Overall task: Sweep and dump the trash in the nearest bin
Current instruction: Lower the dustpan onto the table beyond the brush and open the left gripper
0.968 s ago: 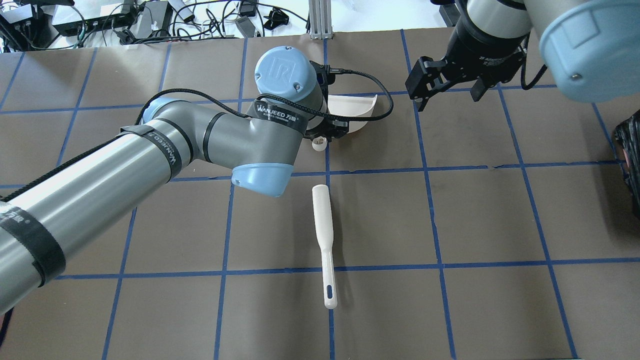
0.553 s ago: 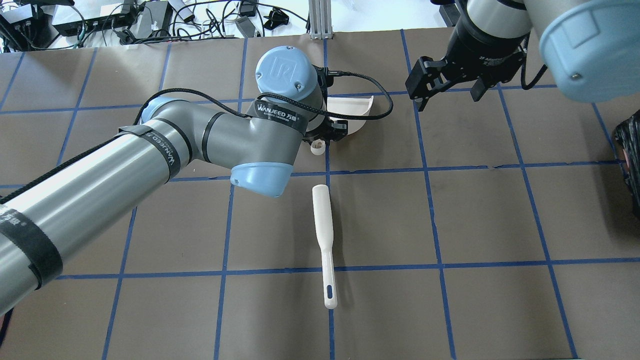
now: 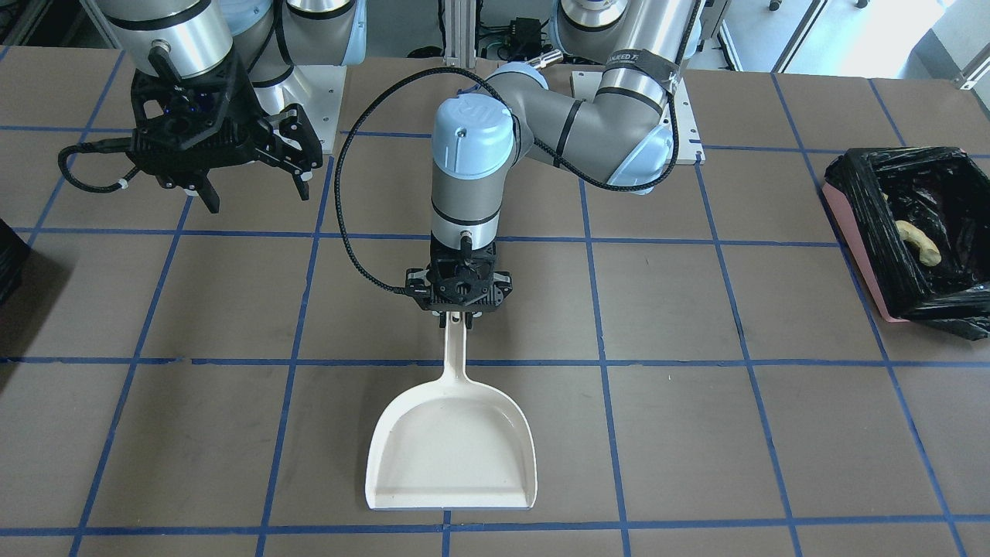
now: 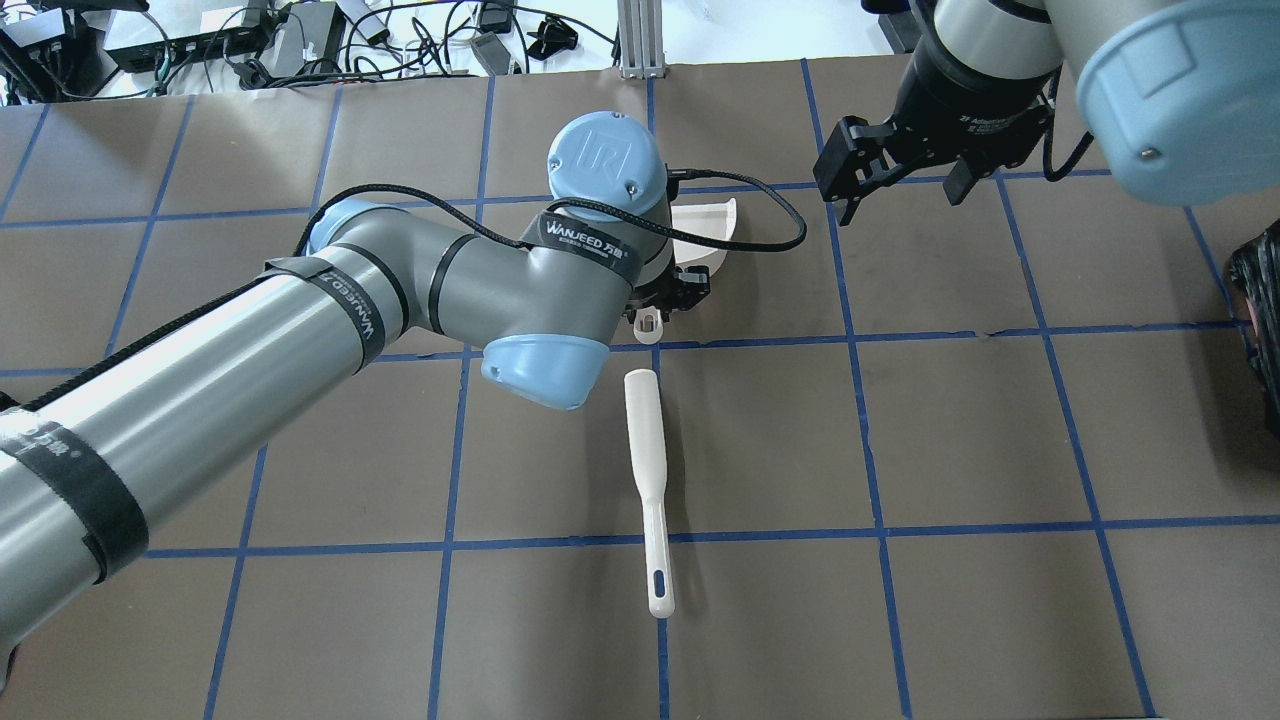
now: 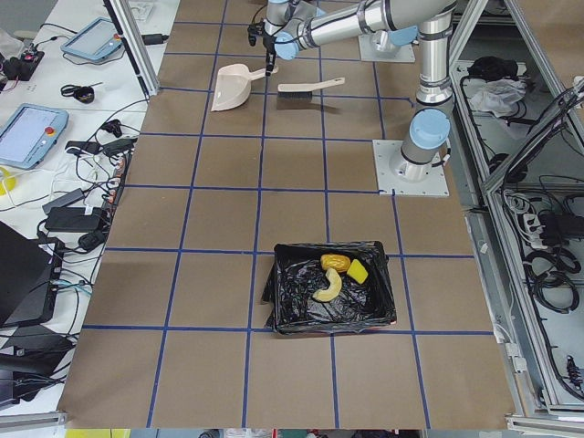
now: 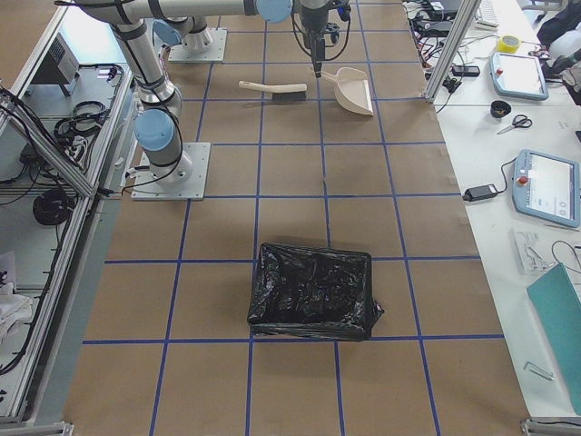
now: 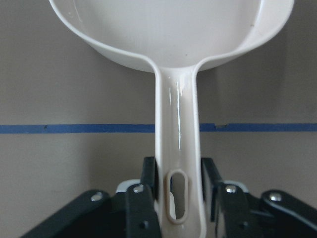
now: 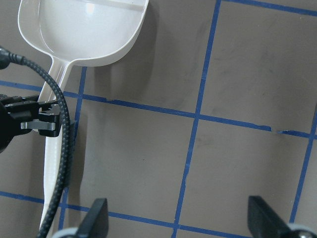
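We are drawing the empty dustpan point(image 3: 452, 449) slightly toward the robot's edge of the counter, with the left gripper point(image 3: 462, 317) fingers clamping its handle. The trash point(image 5: 334, 264) is already lying in the bin point(image 3: 851, 240) at the counter's left end, so we are probably parking the tools. The right gripper point(image 3: 251, 189) fingers are hanging wide and empty, and the brush point(image 4: 648, 470) is lying close behind the handle.

A brown table point(image 4: 1000, 430) is gridded with blue tape. In the overhead view, a white dustpan point(image 3: 452, 452) lies on it with its mouth toward 12 o'clock. Near its 6 o'clock lies a white brush point(image 4: 650, 480), hang-hole end toward 6 o'clock. A black box point(image 6: 313, 291) sits at the table's 3 o'clock edge.
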